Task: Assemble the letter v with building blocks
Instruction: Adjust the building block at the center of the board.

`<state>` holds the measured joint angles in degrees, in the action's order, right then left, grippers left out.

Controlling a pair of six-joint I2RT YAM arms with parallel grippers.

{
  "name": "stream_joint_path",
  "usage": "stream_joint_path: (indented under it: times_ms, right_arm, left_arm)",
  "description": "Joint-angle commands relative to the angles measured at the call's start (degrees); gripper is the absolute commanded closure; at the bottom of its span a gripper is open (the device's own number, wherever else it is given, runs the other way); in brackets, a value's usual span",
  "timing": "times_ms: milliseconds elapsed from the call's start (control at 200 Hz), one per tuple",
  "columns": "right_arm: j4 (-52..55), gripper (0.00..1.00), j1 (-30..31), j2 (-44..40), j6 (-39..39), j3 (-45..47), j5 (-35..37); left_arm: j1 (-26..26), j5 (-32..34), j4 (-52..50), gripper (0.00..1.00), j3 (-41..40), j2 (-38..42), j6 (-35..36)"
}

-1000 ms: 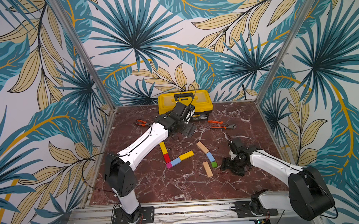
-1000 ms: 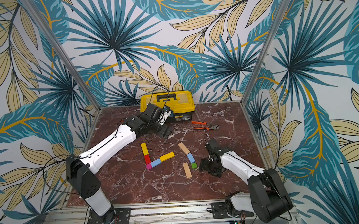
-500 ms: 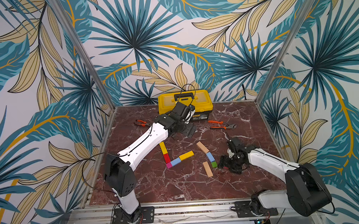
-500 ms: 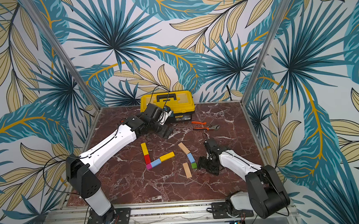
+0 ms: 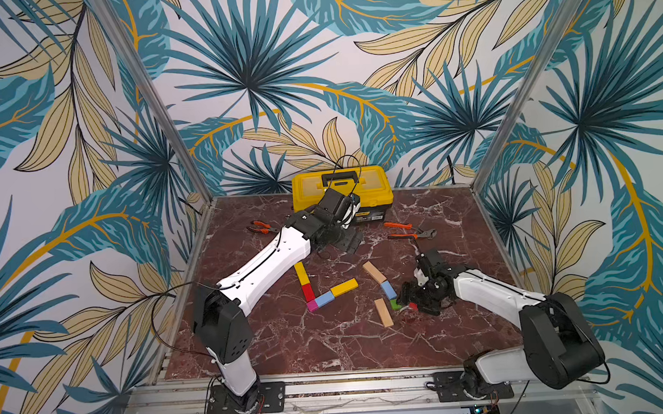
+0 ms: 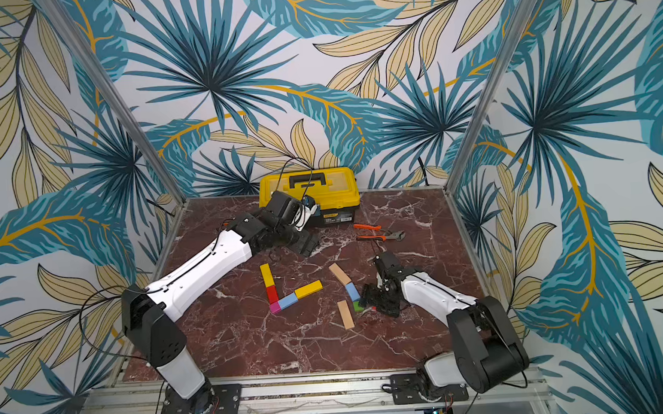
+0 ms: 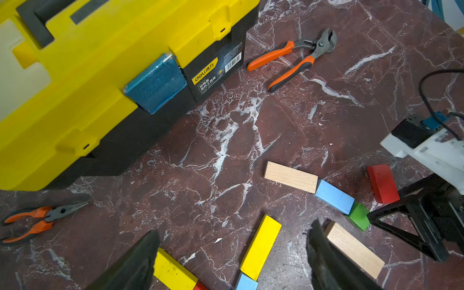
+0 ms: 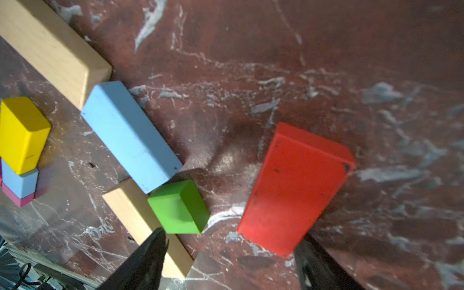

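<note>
My right claw (image 8: 231, 253): jaws wide, low over the worktop (image 5: 329, 344), gripping nothing. The red block (image 8: 296, 188) lies loose just ahead of my tips, at 3 o'clock of the green cube (image 5: 394, 304). From the cube, the blue block (image 5: 388, 290) and tan bar (image 5: 374, 272) run toward 11 o'clock. My left claw (image 7: 233, 233): wide, empty, at 12 o'clock near the toolbox (image 5: 342, 184).

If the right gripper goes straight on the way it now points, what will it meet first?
Most likely the red block: in the right wrist view it lies just ahead of the open right gripper, towards one side. The green cube lies towards the other side. Depth is unclear.
</note>
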<state>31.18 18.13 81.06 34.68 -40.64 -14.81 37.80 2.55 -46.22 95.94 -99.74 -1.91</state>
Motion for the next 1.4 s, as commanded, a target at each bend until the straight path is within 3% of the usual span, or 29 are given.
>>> stream_joint_path:
  times_ms: [0, 356, 551, 947, 1127, 1392]
  right_arm:
    - [-1.7, 0.20, 0.9, 1.4, -0.5, -0.9, -1.7]
    - [-4.7, 0.20, 3.0, 5.0, 1.2, -4.1, -1.9]
    - [-0.7, 0.20, 4.1, 3.3, -0.5, -5.7, -0.1]
    - [12.3, 0.21, 12.5, 0.1, 0.1, -7.9, 17.7]
    - [14.3, 0.21, 13.8, -2.4, 1.9, -5.6, 20.1]
    - [14.5, 0.21, 15.3, 0.9, 3.6, -5.4, 22.1]
  left_arm:
    - [-0.3, 0.2, 0.4, 0.07, 0.9, 1.1, 0.3]
    - [-0.3, 0.4, 0.4, 0.07, 0.4, 1.5, 0.4]
    - [-0.2, 0.4, 0.4, 0.07, 0.2, 1.6, 0.4]
    - [-0.2, 0.4, 0.4, 0.07, -0.2, 1.9, 0.5]
    - [-0.3, 0.4, 0.4, 0.07, -0.1, 2.0, 0.5]
    - [-0.3, 0.4, 0.4, 0.06, -0.1, 2.0, 0.5]
